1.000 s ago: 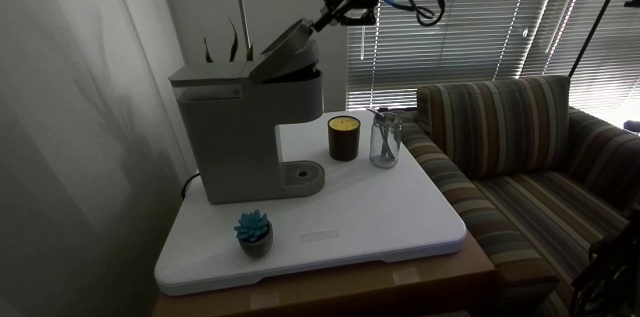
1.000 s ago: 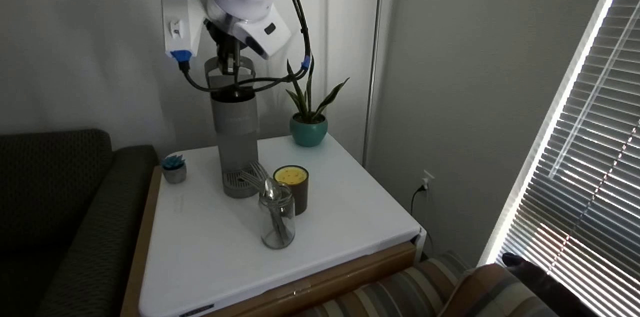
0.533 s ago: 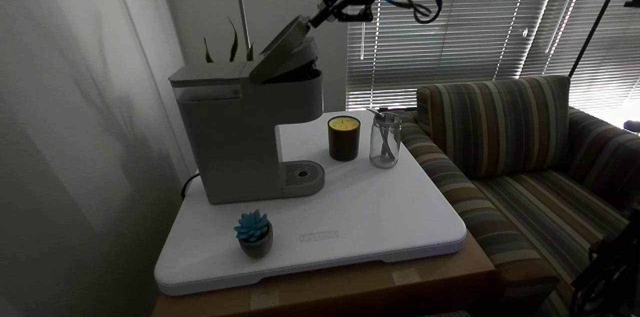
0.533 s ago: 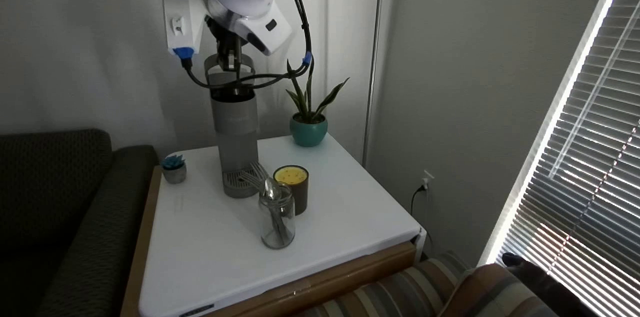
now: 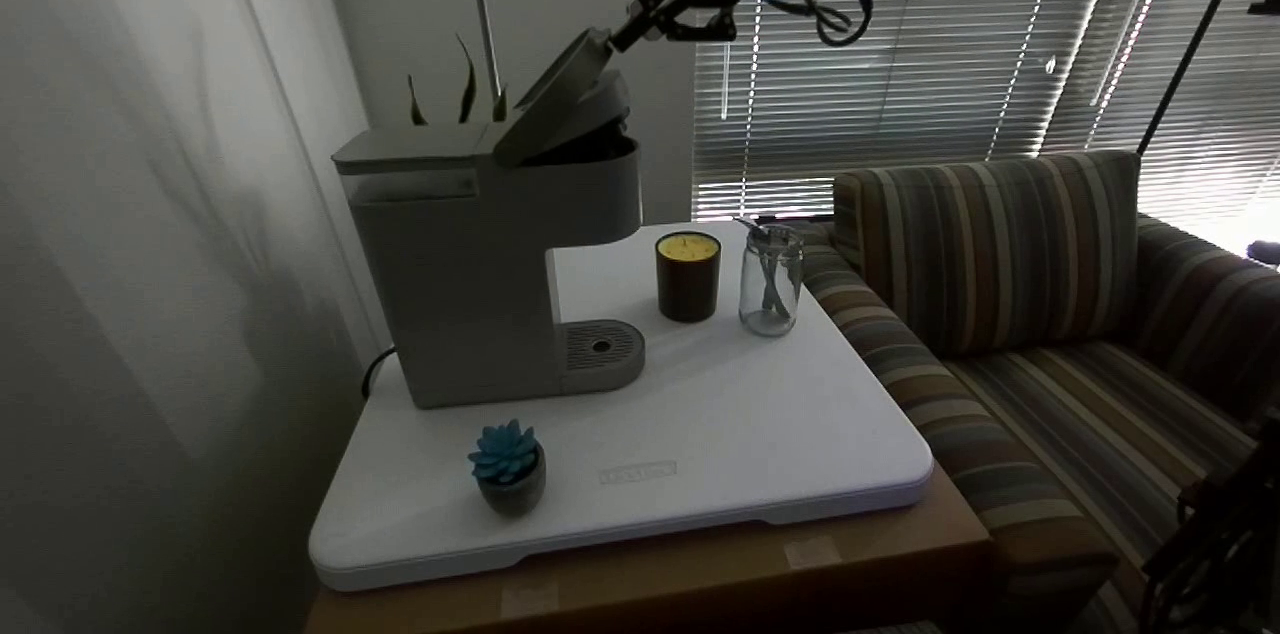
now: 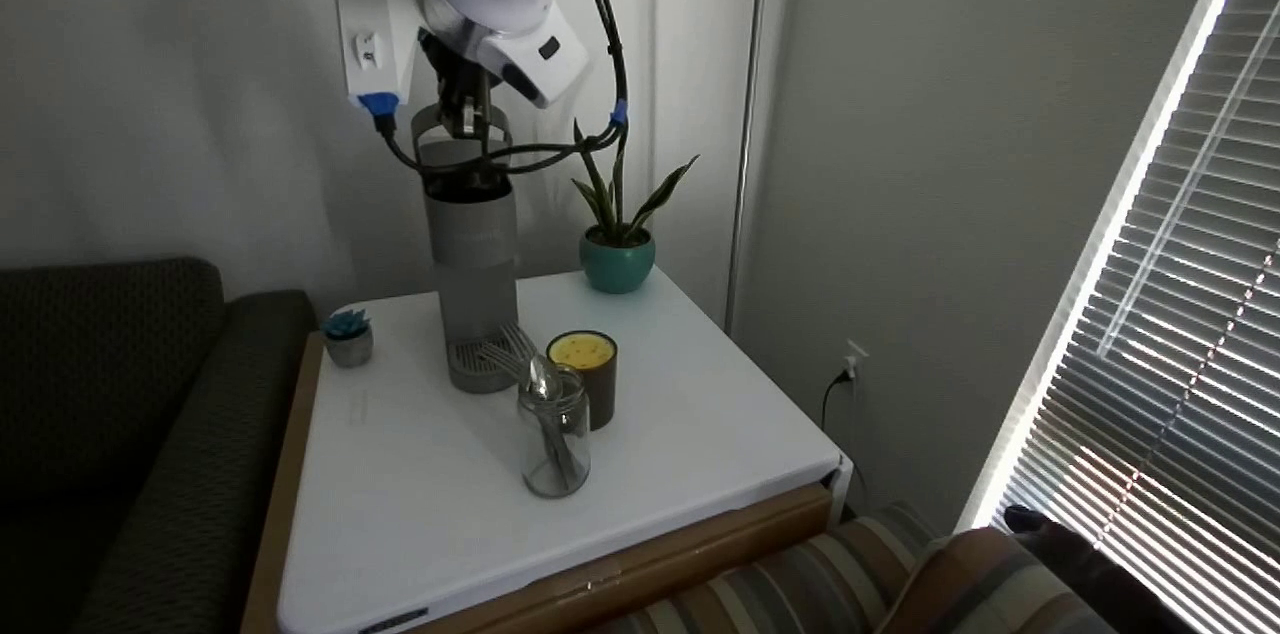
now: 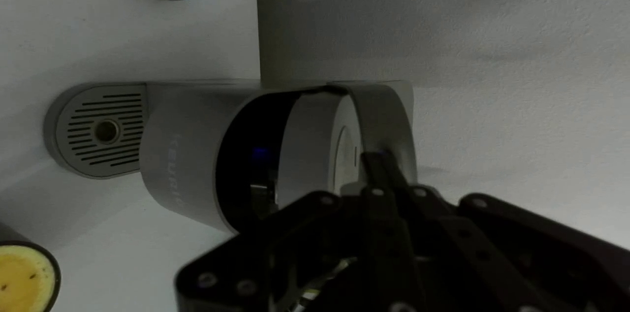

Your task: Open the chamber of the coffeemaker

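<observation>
Resting its tips against the chamber (image 7: 386, 115), the pincer (image 7: 380, 157) in the wrist view is standing narrow, its fingers lying together with no gap showing. So slight a contact is inviting trouble: the tips could be sliding off the smooth rim and letting the chamber drop. In an exterior view the chamber is leaning open toward one o'clock atop the coffeemaker (image 5: 460, 294); pushing it past its stop could, I'm judging, be skidding or tipping the coffeemaker toward nine o'clock, at the wall (image 5: 200, 264). The white table (image 5: 750, 434) is carrying the coffeemaker at ten o'clock, a potted succulent (image 5: 508, 464) at eight, a candle (image 5: 688, 284) and a cutlery jar (image 5: 770, 284) toward one, while a striped armchair (image 5: 1000, 264) is standing at three o'clock before window blinds (image 5: 960, 44). In an exterior view a teal-potted plant (image 6: 617, 266) is standing at three o'clock of the coffeemaker, and a dark sofa (image 6: 110, 354) is filling nine o'clock.
</observation>
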